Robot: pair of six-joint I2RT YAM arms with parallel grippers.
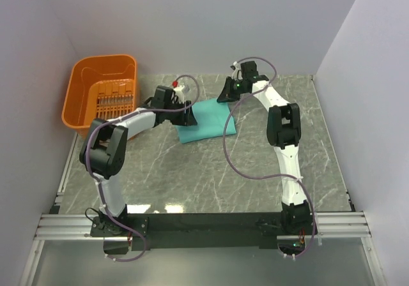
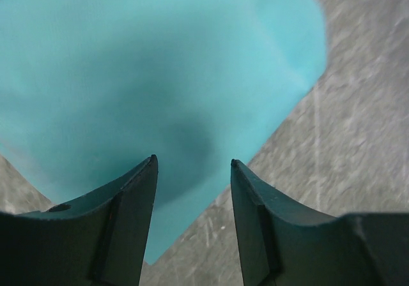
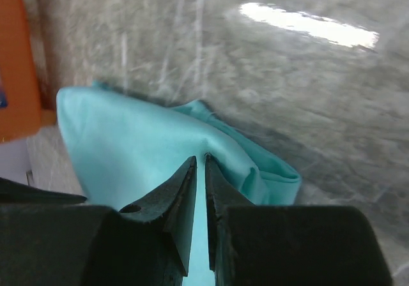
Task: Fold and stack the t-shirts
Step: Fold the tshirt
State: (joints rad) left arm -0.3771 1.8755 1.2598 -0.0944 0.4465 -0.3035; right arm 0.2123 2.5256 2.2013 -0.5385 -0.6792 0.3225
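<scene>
folded teal t-shirt (image 1: 208, 124) on the grey marble table (image 1: 192, 171), a gripper at each side
the t-shirt lies flat toward the back middle, just right of the orange basket (image 1: 102, 66); the left gripper (image 2: 193, 161) hangs over its left edge, fingers spread, nothing between them; the right gripper (image 3: 199, 159) is at its far right corner, fingers pressed nearly together, only a slit left; whether cloth is caught there cannot be told
</scene>
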